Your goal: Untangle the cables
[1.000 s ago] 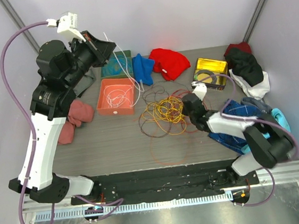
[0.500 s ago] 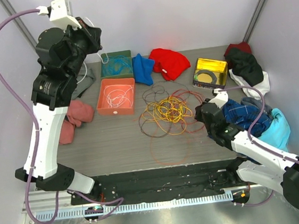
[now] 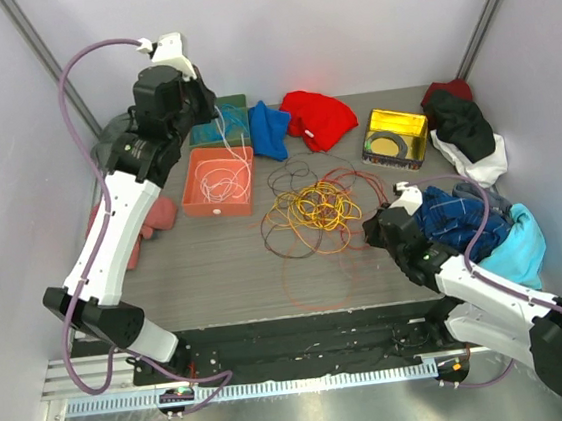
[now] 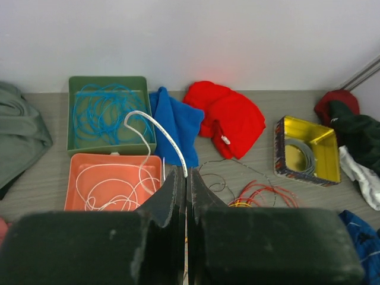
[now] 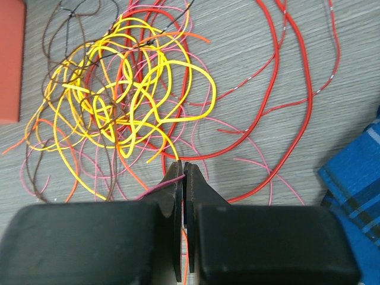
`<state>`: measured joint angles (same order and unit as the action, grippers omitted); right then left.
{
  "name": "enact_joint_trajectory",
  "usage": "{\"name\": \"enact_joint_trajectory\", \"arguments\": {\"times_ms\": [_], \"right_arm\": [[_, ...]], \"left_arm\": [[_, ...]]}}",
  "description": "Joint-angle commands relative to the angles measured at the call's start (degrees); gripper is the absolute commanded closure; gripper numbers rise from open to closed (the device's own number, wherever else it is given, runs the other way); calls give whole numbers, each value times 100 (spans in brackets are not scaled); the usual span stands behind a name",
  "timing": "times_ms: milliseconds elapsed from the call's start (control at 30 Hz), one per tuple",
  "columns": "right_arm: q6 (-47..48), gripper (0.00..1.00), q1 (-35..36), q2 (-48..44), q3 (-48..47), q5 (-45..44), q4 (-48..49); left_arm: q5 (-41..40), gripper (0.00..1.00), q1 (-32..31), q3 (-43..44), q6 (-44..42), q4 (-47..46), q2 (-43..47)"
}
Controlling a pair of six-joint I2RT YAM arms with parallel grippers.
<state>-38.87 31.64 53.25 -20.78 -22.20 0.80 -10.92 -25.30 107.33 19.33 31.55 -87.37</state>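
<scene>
The cables lie as a tangled heap of yellow, red, orange, pink and dark brown loops in the middle of the table. My left gripper hangs high over the trays, shut on a white cable. That cable arcs down into the orange tray, where the remainder of it lies coiled. At the heap's near right edge, my right gripper sits low, shut on a thin pink cable that runs into its jaws from the left.
A green tray behind the orange one holds a blue cable. A yellow tin holds a grey coil. Blue cloth and red cloth lie at the back, pink cloth at the left, and piled garments on the right.
My left arm has moved lower, carrying the white cable over the trays. My right gripper has pulled back from the heap toward the near edge.
</scene>
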Motion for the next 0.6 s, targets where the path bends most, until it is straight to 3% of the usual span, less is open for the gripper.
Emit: {"name": "enact_joint_trajectory", "arguments": {"times_ms": [0,567], "right_arm": [[-68,99,0,-228,73,180,193],[-50,99,-8,-123,205,277,298]], "left_arm": [[28,100,95,-247,88,-597,1],[423,100,429,-1994,615,-1142,71]]}}
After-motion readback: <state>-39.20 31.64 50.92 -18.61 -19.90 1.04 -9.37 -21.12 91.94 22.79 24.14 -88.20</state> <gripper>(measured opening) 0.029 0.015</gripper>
